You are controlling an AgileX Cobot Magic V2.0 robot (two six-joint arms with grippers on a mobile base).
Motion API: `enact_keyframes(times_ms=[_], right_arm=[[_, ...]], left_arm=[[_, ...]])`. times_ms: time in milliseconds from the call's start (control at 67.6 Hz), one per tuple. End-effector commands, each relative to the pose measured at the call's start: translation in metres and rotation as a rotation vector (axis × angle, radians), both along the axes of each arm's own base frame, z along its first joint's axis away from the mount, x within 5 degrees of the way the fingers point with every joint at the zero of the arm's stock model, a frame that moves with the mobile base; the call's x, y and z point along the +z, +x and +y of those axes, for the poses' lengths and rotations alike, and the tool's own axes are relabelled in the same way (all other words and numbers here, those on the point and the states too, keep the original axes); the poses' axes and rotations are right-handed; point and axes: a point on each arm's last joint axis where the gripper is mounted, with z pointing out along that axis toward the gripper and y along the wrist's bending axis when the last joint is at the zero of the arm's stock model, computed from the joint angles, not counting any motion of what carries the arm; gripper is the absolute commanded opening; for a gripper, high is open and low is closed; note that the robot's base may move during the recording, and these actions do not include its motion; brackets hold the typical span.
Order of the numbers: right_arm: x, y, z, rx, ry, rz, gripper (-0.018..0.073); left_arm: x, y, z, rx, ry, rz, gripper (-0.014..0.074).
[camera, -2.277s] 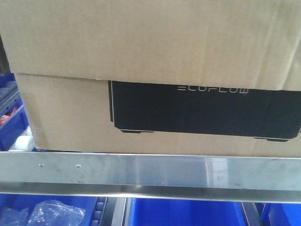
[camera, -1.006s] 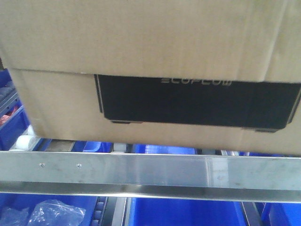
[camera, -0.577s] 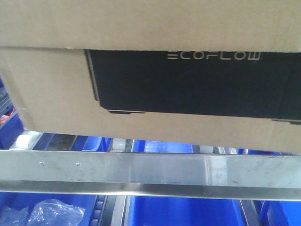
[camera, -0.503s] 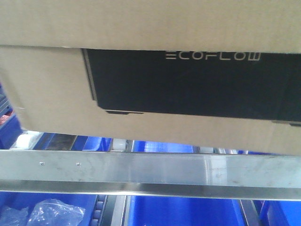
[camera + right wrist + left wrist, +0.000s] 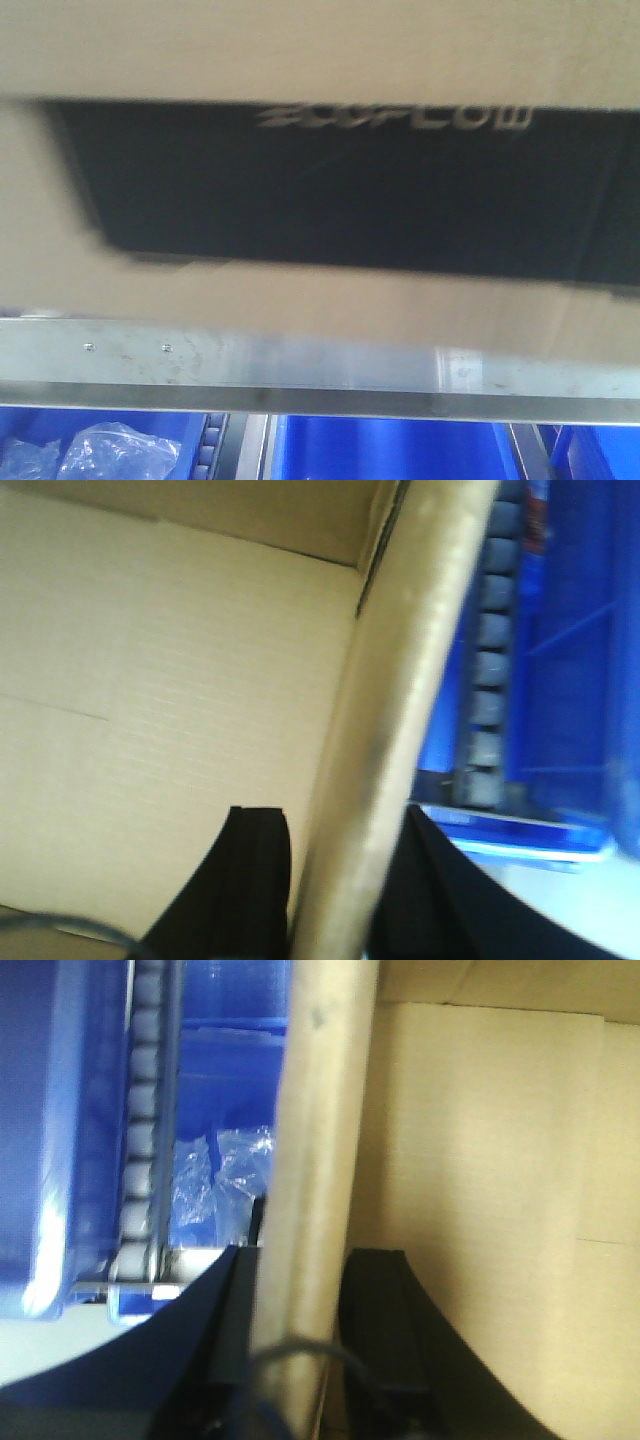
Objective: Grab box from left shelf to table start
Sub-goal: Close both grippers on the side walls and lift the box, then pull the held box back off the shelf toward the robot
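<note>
With left pincer [image 5: 305, 1270] and right pincer [image 5: 335, 830] gripping the box [image 5: 320, 50] walls, draw it level over the shelf rail [image 5: 320, 365]

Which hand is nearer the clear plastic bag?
Left. The left hand clamps a box wall with the plastic bag just beyond; the right hand clamps the opposite wall, no bag in view.

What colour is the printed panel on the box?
Black, with pale lettering; the panel on the box shows best in the front-facing view.
</note>
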Motion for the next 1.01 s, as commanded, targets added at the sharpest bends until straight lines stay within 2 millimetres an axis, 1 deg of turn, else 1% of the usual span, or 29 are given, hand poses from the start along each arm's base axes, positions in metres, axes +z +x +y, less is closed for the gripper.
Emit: enact_keyframes(times_ms=[0,30,148,222,281,340,414,606,680,843,991], right_arm=[[0.008,-0.008,0.004,-0.006,0.039,-0.105,0.0057],[0.003,-0.011,0.004,-0.006,0.040,-0.095,0.0057],[-0.010,-0.024,0.005,-0.008,0.043,-0.093,0.0057],[-0.020,-0.032,0.006,-0.010,0.044,-0.086,0.0057],[-0.026,-0.038,0.007,-0.010,0.047,-0.090,0.0057],[-0.028,-0.043,0.008,-0.008,0.053,-0.103,0.0057],[-0.027,-0.050,0.009,-0.007,0.054,-0.128,0.0057],[-0.019,-0.068,0.013,0.005,0.078,-0.224,0.0057],[-0.016,-0.075,0.014,0.005,0.076,-0.267,0.0057],[-0.006,-0.088,0.015,-0.003,0.069,-0.389,0.0057],[0.010,-0.095,0.015,-0.007,0.064,-0.488,0.0057]], left_arm=[[0.018,-0.032,-0.002,-0.216,-0.163,-0.115,-0.0092],[0.011,-0.036,0.000,-0.222,-0.169,-0.106,-0.0092],[-0.002,-0.050,0.008,-0.235,-0.210,-0.125,-0.0092],[-0.013,-0.056,0.010,-0.255,-0.219,-0.137,-0.0092],[-0.017,-0.061,0.010,-0.279,-0.234,-0.155,-0.0092],[-0.021,-0.064,0.008,-0.302,-0.240,-0.159,-0.0092],[-0.021,-0.067,0.004,-0.332,-0.243,-0.161,-0.0092],[-0.011,-0.077,-0.004,-0.439,-0.260,-0.259,-0.0092],[-0.005,-0.082,-0.002,-0.466,-0.263,-0.312,-0.0092],[0.012,-0.095,0.010,-0.487,-0.348,-0.447,-0.0092],[0.029,-0.107,0.023,-0.512,-0.447,-0.570,-0.0092]])
